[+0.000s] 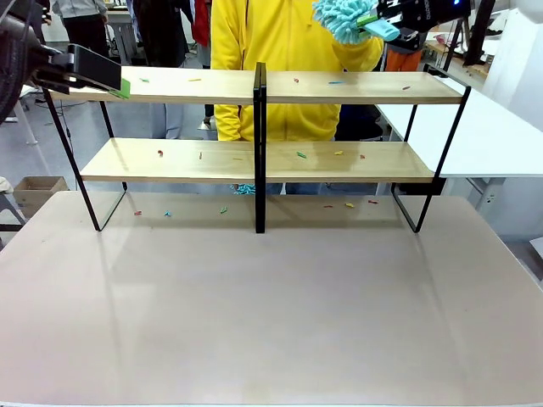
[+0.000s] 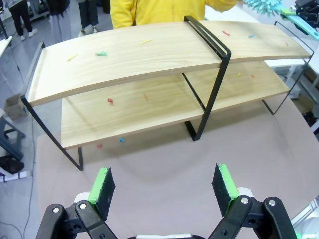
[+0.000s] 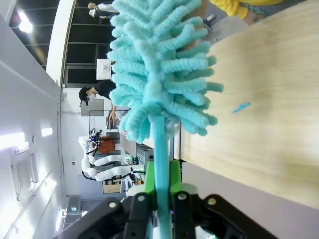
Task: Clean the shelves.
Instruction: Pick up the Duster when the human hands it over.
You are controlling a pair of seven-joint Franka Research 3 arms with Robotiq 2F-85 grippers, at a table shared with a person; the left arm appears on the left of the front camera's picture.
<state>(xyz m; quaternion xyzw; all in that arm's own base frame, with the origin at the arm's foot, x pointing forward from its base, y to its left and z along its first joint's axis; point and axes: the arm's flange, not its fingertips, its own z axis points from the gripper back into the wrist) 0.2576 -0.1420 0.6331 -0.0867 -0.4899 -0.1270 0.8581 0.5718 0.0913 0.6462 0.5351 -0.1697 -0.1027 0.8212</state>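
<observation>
Though its arm is cut off at the left edge, the left pincer (image 2: 164, 181) gapes wide and empty by the left end of the shelves (image 1: 339, 87), whose long boards run left to right across the far tabletop (image 1: 271, 314). The right pincer (image 3: 162, 174) is clamped on a teal duster (image 1: 344, 19), whose head is partly cropped, above the upper board's right half.

The shelves (image 1: 170, 161) are built of pale grained boards framed in black; the duster (image 1: 339, 19) is coloured turquoise; the scraps (image 1: 300, 155) seem red, green, yellow.
</observation>
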